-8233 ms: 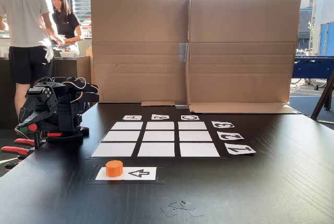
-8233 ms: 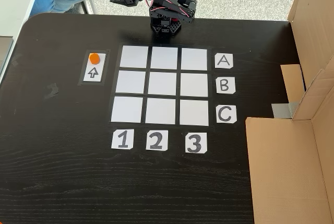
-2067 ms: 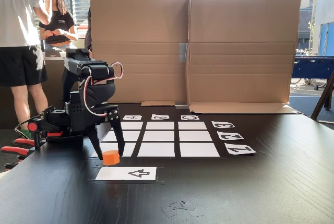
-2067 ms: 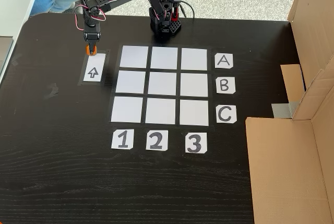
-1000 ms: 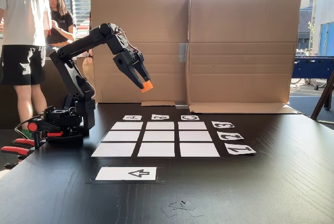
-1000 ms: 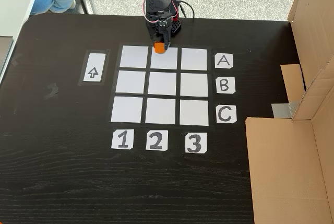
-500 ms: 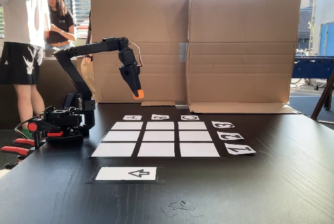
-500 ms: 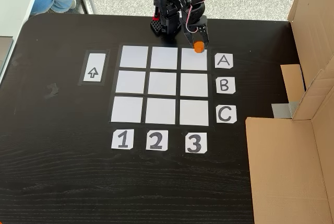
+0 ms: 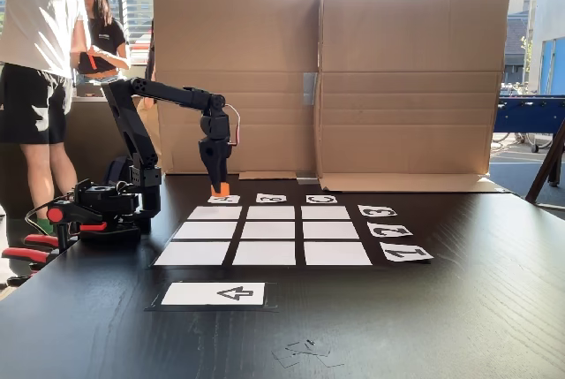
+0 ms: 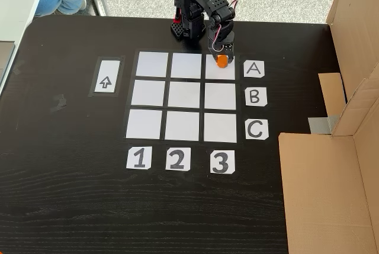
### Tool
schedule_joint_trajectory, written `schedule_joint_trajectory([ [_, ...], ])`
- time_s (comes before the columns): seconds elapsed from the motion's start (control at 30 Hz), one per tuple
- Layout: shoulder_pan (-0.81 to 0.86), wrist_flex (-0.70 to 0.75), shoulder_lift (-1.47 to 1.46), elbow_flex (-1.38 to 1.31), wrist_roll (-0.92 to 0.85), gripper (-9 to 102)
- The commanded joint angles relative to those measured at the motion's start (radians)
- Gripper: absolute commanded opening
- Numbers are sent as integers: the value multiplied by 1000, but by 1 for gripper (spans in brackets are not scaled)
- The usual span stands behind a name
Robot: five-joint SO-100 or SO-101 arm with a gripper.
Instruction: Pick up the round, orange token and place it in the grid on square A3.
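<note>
A dark wood-grain counter (image 10: 71, 195) carries everything, its matte black face making the white paper stand out. Behind it stands a folded sheet of plain brown cardboard (image 9: 353, 87), likely set up as a backdrop that screens the room from the front fixed view.

The grid (image 10: 186, 95) lies flat in the middle: nine smooth white paper rectangles split by black gaps, with letter cards along one edge and number cards along another so each cell can be addressed. To its left in the top-down fixed view sits a single arrow card (image 10: 106, 76), now bare.

The black arm (image 9: 132, 132) reaches out from its base at the counter's far edge, elbow raised and wrist bent steeply down, a posture that suits lowering something straight onto a cell.

Square A3 (image 10: 228, 73), lined up with card A (image 10: 253, 69) and card 3 (image 10: 220, 161), is the corner cell nearest the arm.

The end effector (image 10: 221, 60) is clamped on the token (image 10: 222, 61), a small smooth orange cylinder, holding it low over the upper part of that cell; whether it touches the paper I cannot tell.
</note>
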Motion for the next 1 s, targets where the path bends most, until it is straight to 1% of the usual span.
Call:
schedule_joint_trajectory([
  [0.0,6,-48,-20,14,14,0],
  [0.2,9,-118,-55,71,14,0],
  [0.3,0,-130,-127,69,18,0],
  [0.47,14,-146,-147,75,77,1],
  [0.53,26,-140,-138,80,117,12],
  [0.67,38,-141,-109,117,140,47],
  [0.77,48,-137,-87,141,133,64],
  [0.83,52,-135,-67,152,115,71],
  [0.97,78,-130,-6,153,101,73],
])
